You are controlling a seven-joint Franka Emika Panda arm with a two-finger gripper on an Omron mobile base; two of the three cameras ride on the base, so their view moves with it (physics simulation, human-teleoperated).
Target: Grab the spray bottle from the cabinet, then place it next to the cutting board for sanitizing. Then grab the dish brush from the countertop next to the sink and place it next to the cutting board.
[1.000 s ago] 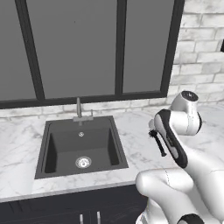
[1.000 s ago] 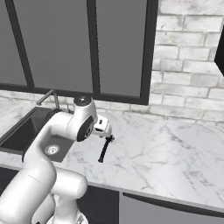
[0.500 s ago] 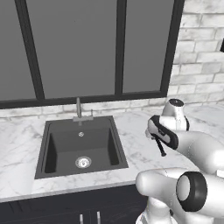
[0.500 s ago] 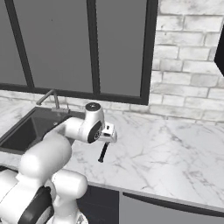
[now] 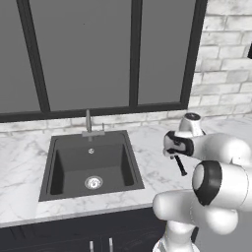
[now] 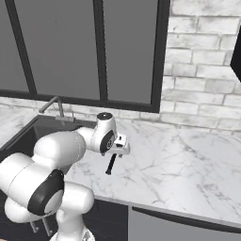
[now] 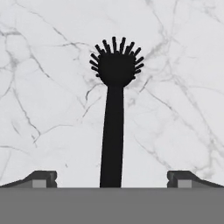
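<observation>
- The dish brush [image 7: 114,109] lies flat on the white marble bench [image 6: 188,160], to the right of the sink [image 5: 91,165] and apart from it.
- In the hand view, its bristle head points away from the camera, and its thin handle runs back between the two fingertips [image 7: 41,178].
- The claw [image 7: 112,179] hangs spread wide above the handle, with a fingertip on each side and neither touching it.
- The faucet [image 5: 89,120] stands behind the basin.
</observation>
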